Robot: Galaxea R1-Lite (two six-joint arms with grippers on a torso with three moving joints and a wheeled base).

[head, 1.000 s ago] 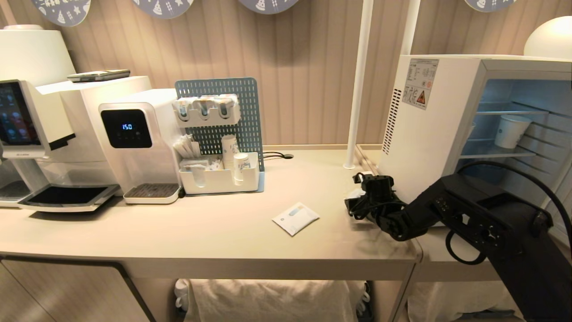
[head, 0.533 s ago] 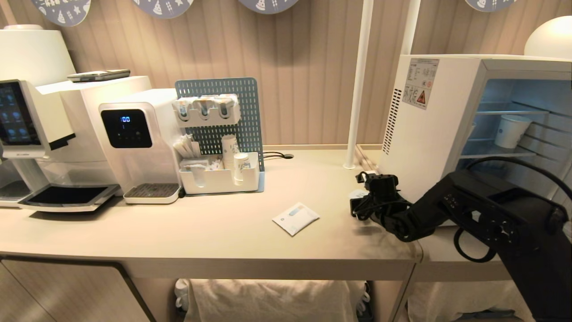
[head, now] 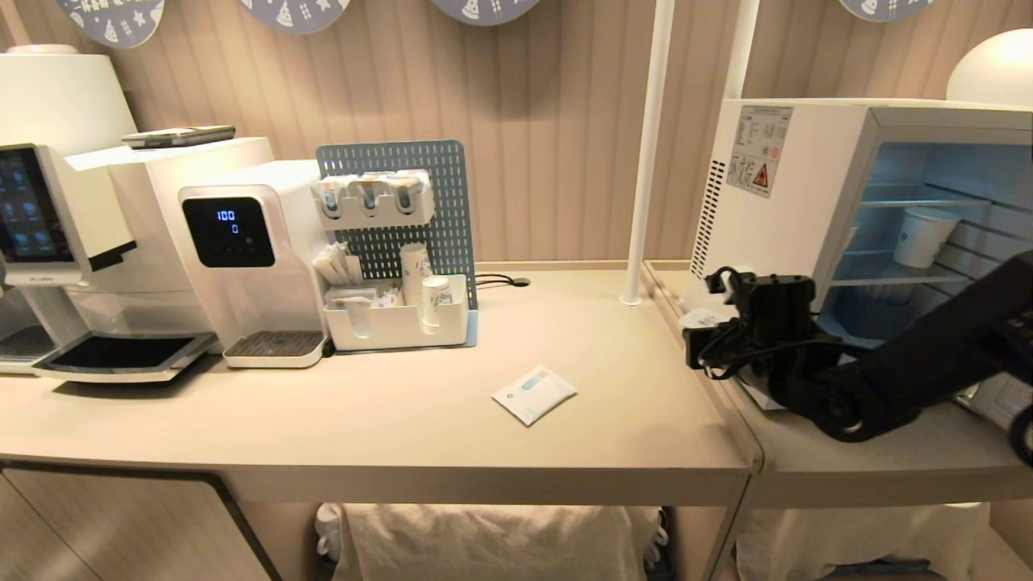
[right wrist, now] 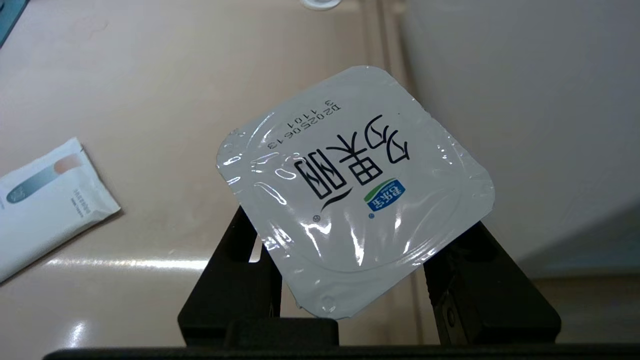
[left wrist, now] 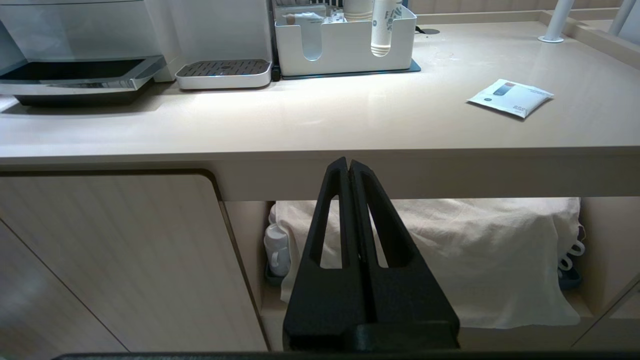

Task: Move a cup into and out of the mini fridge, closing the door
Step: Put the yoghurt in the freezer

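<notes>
The cup (right wrist: pixel 355 190), a small white pot with a square foil lid, hangs tilted above the counter in my right gripper (right wrist: pixel 357 225), which is shut on its body under the lid. In the head view that gripper (head: pixel 710 323) and the cup (head: pixel 697 318) are by the front left corner of the mini fridge (head: pixel 767 234). The fridge stands open with its wire shelves showing. The door is mostly out of view. My left gripper (left wrist: pixel 350 167) is shut and empty, parked below the counter's front edge.
A taller paper cup (head: pixel 924 236) stands on a fridge shelf. A white sachet (head: pixel 534 394) lies mid-counter. A white pole (head: pixel 646 153) rises left of the fridge. An organiser with paper cups (head: pixel 399 319), a water dispenser (head: pixel 242 250) and a coffee machine (head: pixel 48 210) line the back left.
My right gripper closed on the cup at the counter, then lifted it up and to the right, to the fridge's front corner. The left arm has not moved.
</notes>
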